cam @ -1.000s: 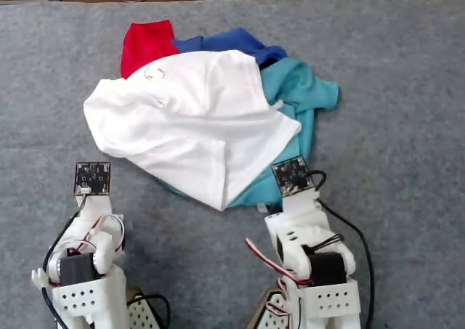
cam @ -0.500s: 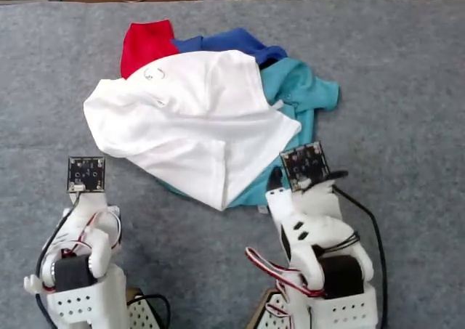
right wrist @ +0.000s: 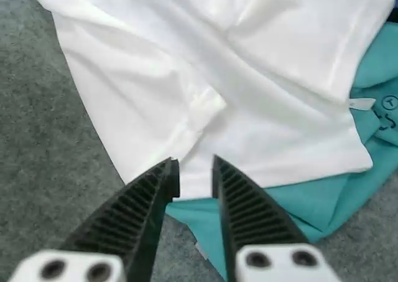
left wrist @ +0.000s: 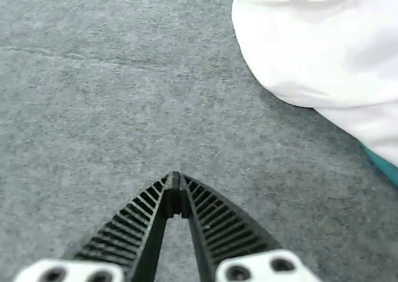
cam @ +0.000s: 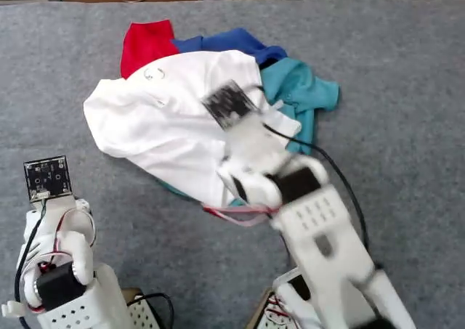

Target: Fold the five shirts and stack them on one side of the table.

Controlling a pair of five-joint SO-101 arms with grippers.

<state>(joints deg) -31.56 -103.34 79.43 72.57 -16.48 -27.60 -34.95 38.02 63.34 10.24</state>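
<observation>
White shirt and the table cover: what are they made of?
White shirt: soft matte knit, likely cotton or a blend; it drapes in loose folds and has a stitched hem. Table cover: grey felt or low-pile carpet by its look; the surface is fuzzy, mottled and non-reflective.

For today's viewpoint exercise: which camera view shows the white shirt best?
The high view: the white shirt lies nearly whole in sight, an arm covering part. The right wrist view shows its hem close up; the left wrist view catches one rounded edge.
</observation>
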